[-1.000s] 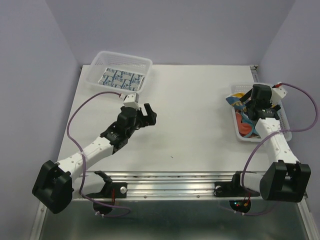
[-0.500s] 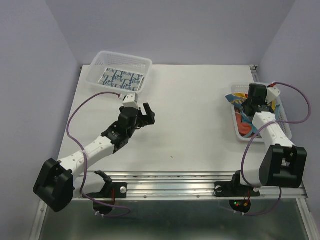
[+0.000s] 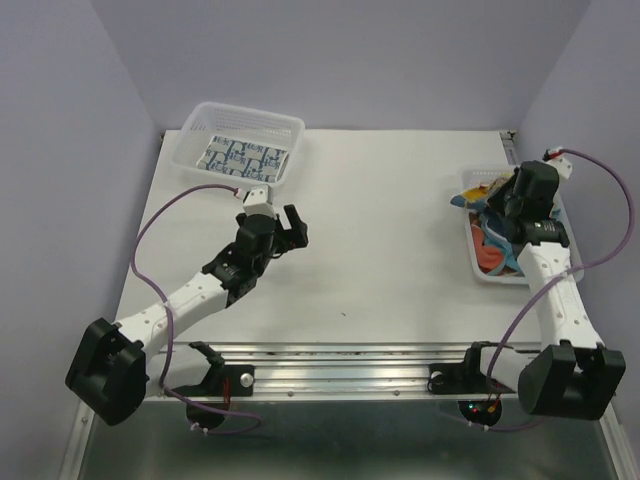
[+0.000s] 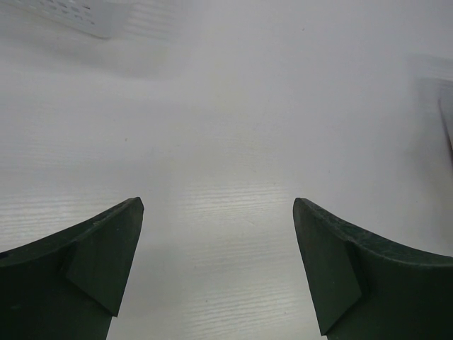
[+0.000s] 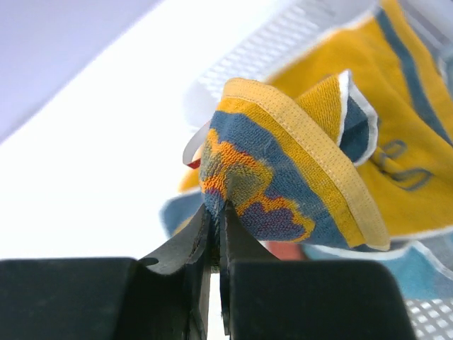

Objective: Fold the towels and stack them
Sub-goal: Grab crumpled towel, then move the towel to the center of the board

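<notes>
left basket (image 3: 190,140), blue towel (image 3: 247,157), right basket (image 3: 468,240), towel pile (image 3: 490,245)

Left end effector (image 4: 218,205), fingers (image 4: 85,262) spread wide, over white table (image 4: 226,142) — basket corner (image 4: 78,10) at upper left.

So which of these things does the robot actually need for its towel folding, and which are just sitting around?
For the job:
folded blue-and-white towel
heap of loose towels
yellow-and-blue towel, pinched in the right gripper

Just around:
left basket
right basket
purple cables
table
</notes>
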